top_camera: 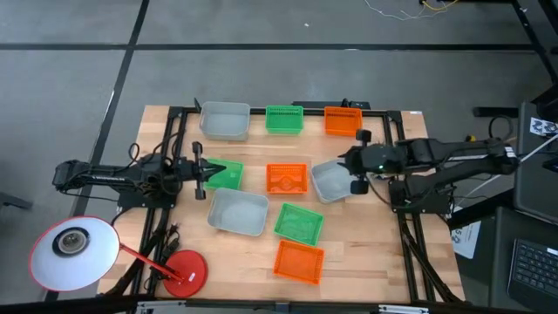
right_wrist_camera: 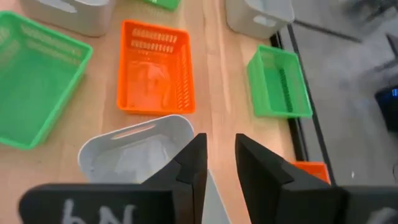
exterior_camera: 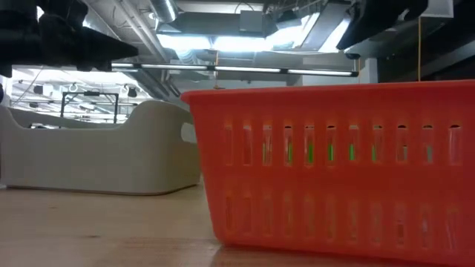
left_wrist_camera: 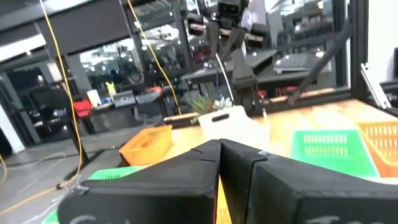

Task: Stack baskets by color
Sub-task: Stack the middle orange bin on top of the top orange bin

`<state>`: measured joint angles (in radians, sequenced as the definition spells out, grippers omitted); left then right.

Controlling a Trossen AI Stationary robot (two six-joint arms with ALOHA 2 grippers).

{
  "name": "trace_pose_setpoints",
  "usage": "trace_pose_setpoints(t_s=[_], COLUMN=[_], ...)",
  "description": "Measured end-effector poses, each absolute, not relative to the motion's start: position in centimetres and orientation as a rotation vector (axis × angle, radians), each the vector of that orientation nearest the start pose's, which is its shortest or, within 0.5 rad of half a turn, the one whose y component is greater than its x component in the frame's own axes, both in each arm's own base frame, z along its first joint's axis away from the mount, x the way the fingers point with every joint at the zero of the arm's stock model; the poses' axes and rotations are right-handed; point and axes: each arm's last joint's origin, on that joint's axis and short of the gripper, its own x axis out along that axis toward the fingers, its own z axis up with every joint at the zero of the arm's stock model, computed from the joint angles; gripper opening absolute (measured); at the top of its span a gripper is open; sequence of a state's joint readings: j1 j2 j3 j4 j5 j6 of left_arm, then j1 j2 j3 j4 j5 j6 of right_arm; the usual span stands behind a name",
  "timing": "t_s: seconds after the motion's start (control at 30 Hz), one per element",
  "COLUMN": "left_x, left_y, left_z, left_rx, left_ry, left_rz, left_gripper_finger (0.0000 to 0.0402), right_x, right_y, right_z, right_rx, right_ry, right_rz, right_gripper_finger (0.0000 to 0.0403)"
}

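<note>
Nine baskets stand on their bottoms on the wooden table. Along the far edge are a grey one (top_camera: 225, 120), a green one (top_camera: 284, 119) and an orange one (top_camera: 343, 119). The middle row holds a green (top_camera: 227, 175), an orange (top_camera: 287, 179) and a grey basket (top_camera: 330, 181). Nearer lie another grey (top_camera: 237, 212), green (top_camera: 299, 222) and orange basket (top_camera: 299, 262). My left gripper (top_camera: 200, 172) is shut, high above the middle green basket. My right gripper (right_wrist_camera: 219, 146) hangs open above the middle grey basket (right_wrist_camera: 134, 149), slanting down, nothing between its fingers.
A round red disc (top_camera: 183, 270) and a white round lamp head (top_camera: 74, 249) sit at the table's near left corner. Black frame rails (top_camera: 410, 235) run along the table's sides. The near orange basket (exterior_camera: 334, 163) fills the low view, with a grey basket (exterior_camera: 104, 156) behind it.
</note>
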<state>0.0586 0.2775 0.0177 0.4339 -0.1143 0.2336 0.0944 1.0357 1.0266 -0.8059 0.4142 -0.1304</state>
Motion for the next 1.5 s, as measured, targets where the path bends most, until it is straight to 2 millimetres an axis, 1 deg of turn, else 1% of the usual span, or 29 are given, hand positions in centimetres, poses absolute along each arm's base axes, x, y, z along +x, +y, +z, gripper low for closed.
trace_pose_setpoints(t_s=[0.13, 0.23, 0.33, 0.47, 0.53, 0.63, 0.73, 0.8, 0.87, 0.93, 1.07, 1.23, 1.3, 1.5], left_x=[11.3, 11.3, 11.3, 11.3, 11.3, 11.3, 11.3, 11.3, 11.4, 11.4, 11.4, 11.4, 11.4, 11.4], left_y=[1.0, 1.0, 1.0, 1.0, 1.0, 1.0, 1.0, 1.0, 1.0, 1.0, 1.0, 1.0, 1.0, 1.0], left_z=[18.8, 18.8, 18.8, 18.7, 18.7, 18.6, 18.5, 18.4, 18.3, 18.1, 17.7, 17.2, 17.2, 17.1], left_rx=[0.211, 0.211, 0.211, 0.21, 0.207, 0.206, 0.206, 0.21, 0.207, 0.177, 0.133, 0.131, 0.131, 0.129], left_ry=[-0.154, -0.154, -0.154, -0.153, -0.15, -0.143, -0.131, -0.121, -0.103, -0.087, -0.047, -0.001, 0.006, 0.011], left_rz=[0.19, 0.19, 0.19, 0.19, 0.19, 0.189, 0.188, 0.187, 0.185, 0.181, 0.176, 0.173, 0.173, 0.172], left_gripper_finger=[0.0, 0.0, 0.0, 0.0, 0.0, 0.0, 0.0, 0.0, 0.0, 0.0, 0.0, 0.0, 0.0, 0.0], right_x=[20.5, 21.2, 21.8, 22.4, 22.9, 23.8, 25.2, 26.2, 27.4, 28.7, 31.5, 34.3, 35.1, 36.7], right_y=[0.8, 0.8, 0.8, 0.9, 0.9, 1.0, 0.8, 0.3, -0.7, -1.9, -4.8, -7.0, -7.7, -9.0], right_z=[31.1, 30.5, 30.1, 29.4, 29.1, 28.8, 28.3, 27.7, 26.8, 26.1, 25.5, 24.5, 23.5, 19.9], right_rx=[-0.301, -0.308, -0.337, -0.35, -0.328, -0.293, -0.306, -0.3, -0.277, -0.249, -0.231, -0.093, -0.074, -0.053], right_ry=[0.853, 0.883, 0.903, 0.933, 0.931, 0.902, 0.875, 0.883, 0.929, 0.967, 1.006, 0.998, 1.016, 1.111], right_rz=[-0.267, -0.265, -0.266, -0.262, -0.273, -0.29, -0.289, -0.265, -0.212, -0.182, -0.142, 0.085, 0.122, 0.118], right_gripper_finger=[0.0101, 0.0121, 0.013, 0.0132, 0.0132, 0.0132, 0.0132, 0.0132, 0.0132, 0.0132, 0.0126, 0.012, 0.0119, 0.0119])
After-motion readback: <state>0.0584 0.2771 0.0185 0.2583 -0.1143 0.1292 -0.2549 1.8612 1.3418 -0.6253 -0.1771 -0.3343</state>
